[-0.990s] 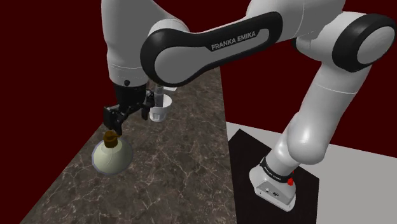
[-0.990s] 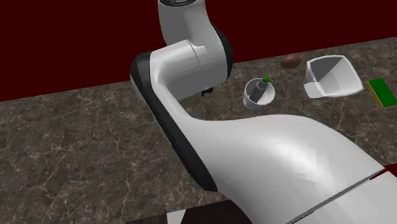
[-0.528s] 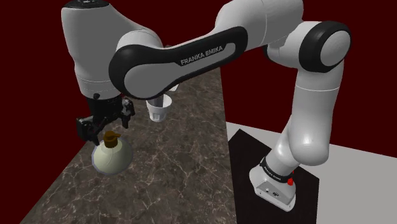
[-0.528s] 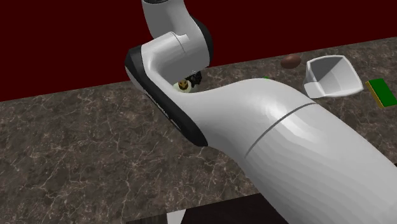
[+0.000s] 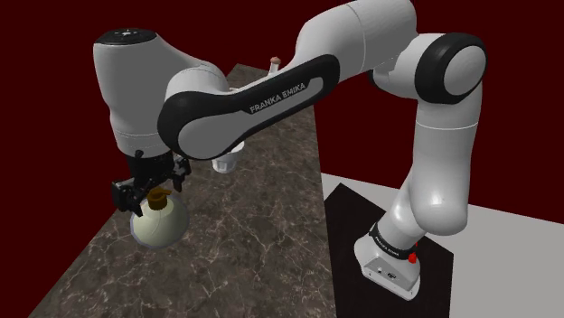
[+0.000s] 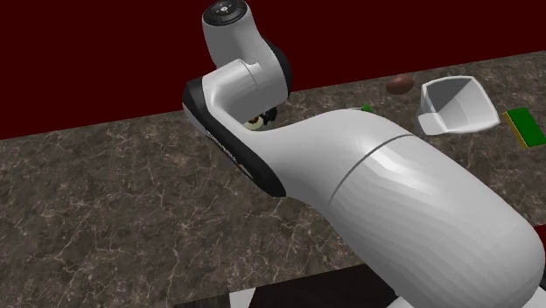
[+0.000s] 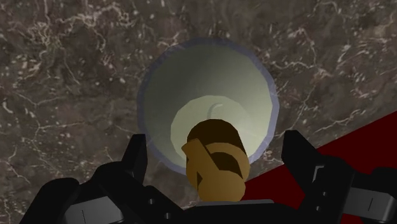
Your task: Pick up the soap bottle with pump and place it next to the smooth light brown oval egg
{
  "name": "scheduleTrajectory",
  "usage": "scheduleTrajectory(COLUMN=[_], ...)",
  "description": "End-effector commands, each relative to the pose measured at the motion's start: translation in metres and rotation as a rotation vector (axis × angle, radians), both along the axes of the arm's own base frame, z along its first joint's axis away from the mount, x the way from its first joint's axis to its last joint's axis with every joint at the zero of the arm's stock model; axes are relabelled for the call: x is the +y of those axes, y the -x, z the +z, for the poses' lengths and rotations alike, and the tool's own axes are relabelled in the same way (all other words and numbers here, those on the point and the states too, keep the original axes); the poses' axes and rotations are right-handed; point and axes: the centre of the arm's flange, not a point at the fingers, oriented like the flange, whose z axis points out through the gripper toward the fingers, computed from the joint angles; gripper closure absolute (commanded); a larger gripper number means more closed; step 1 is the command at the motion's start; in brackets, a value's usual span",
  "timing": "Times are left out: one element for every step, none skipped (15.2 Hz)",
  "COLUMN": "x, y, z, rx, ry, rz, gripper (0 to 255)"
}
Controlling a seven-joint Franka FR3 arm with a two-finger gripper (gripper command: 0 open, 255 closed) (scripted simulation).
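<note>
Wrist view looked straight down on the soap bottle [image 7: 210, 83], a round, pale, bulbous body topped by a brown pump [image 7: 216, 172]. It stood upright on a dark marbled countertop [image 7: 76, 57], close to the counter's edge. The gripper [image 7: 217, 153] hung directly above the bottle. Its two black fingers were spread wide, one on each side of the pump, touching neither the pump nor the body. The claw was released and held nothing.

From the shoulder view, the fingertips sat about level with the pump, just above the bottle's rounded shoulders. A white cup [image 5: 224, 163] stood beyond the bottle. In the second exterior view, the brown egg [image 6: 400, 84] lay well apart from the bottle, with a white bowl [image 6: 451, 105] just beside it.

The bottle looked rigid, smooth and probably slippery, and its belly seemed too broad for the open fingers. The narrow neck under the pump head looked the best hold. A grip on the spout alone might let the body swing or slip free.
</note>
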Motion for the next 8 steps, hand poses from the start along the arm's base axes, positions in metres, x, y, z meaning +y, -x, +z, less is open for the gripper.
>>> scheduleTrajectory(x=[-0.0002, -0.0002, -0.0002, -0.0002, -0.0002, -0.0002, -0.0002, -0.0002], y=[0.0003, 0.0003, 0.0003, 0.0003, 0.0003, 0.0003, 0.0003, 0.0003], z=[-0.0007, -0.0007, -0.0007, -0.0007, -0.0007, -0.0007, -0.0007, -0.0007], rx=[0.000, 0.000, 0.000, 0.000, 0.000, 0.000, 0.000, 0.000], ry=[0.000, 0.000, 0.000, 0.000, 0.000, 0.000, 0.000, 0.000], rz=[0.000, 0.000, 0.000, 0.000, 0.000, 0.000, 0.000, 0.000], gripper=[0, 0, 0, 0, 0, 255, 255, 255])
